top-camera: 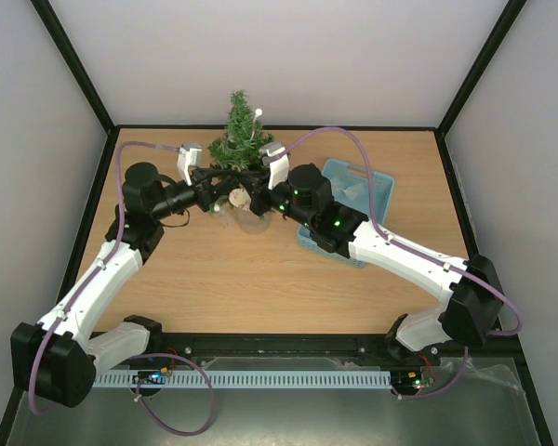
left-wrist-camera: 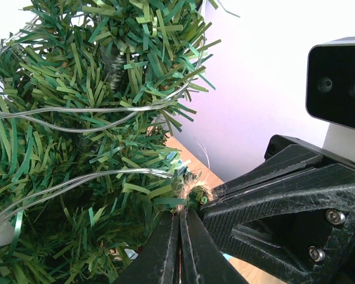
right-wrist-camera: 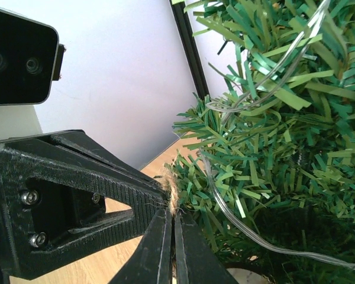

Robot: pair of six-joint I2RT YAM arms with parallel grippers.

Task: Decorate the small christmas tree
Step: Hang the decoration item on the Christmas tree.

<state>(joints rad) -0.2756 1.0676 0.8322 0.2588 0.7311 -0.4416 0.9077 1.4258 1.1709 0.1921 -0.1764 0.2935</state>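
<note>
Small christmas tree [top-camera: 240, 130] stands upright at top centre overhead, left gripper [top-camera: 229, 183] and right gripper [top-camera: 253, 186] tip to tip, equally near below it; left wrist: tree upper left, jaws clamped on twine [left-wrist-camera: 192, 190]; right wrist: tree right, same twine pinched.

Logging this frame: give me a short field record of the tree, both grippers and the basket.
tree: small christmas tree, upright, far side of table, clear light wire through its branches
left gripper: shut on twine at a low branch
right gripper: shut on the same twine, tip to tip with left
basket: light blue basket, right of tree
</note>
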